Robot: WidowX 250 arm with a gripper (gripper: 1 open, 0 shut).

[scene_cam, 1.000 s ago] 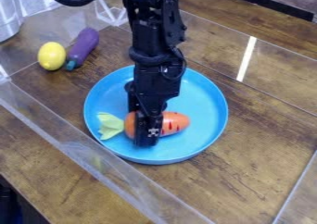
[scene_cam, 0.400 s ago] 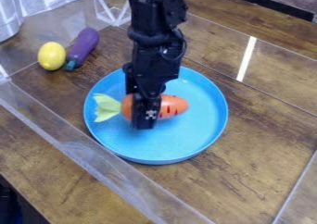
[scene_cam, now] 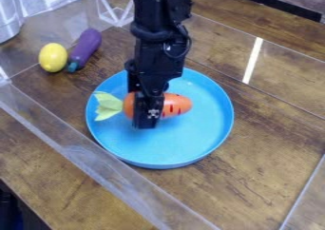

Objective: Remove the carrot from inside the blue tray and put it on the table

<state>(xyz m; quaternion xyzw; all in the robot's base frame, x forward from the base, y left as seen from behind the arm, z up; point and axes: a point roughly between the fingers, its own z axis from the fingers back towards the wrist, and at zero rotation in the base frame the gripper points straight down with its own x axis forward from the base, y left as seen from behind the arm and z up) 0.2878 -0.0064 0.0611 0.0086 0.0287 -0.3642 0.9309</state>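
Observation:
The orange carrot [scene_cam: 172, 105] with its pale green leafy top [scene_cam: 109, 105] hangs just above the floor of the blue tray [scene_cam: 203, 139], lying level. My gripper [scene_cam: 148, 114] points straight down over the tray's left half and is shut on the carrot's middle, on the orange body near the leaves. The black arm rises from it to the top of the picture. The tray rests on the dark glossy wooden table [scene_cam: 267, 191].
A yellow lemon [scene_cam: 52, 56] and a purple eggplant [scene_cam: 84, 47] lie together on the table at the upper left. A clear sheet edge [scene_cam: 76, 129] runs diagonally along the tray's left side.
The gripper has risen a little with the carrot in it, and the carrot now sits higher and slightly further left in the picture than a second ago.

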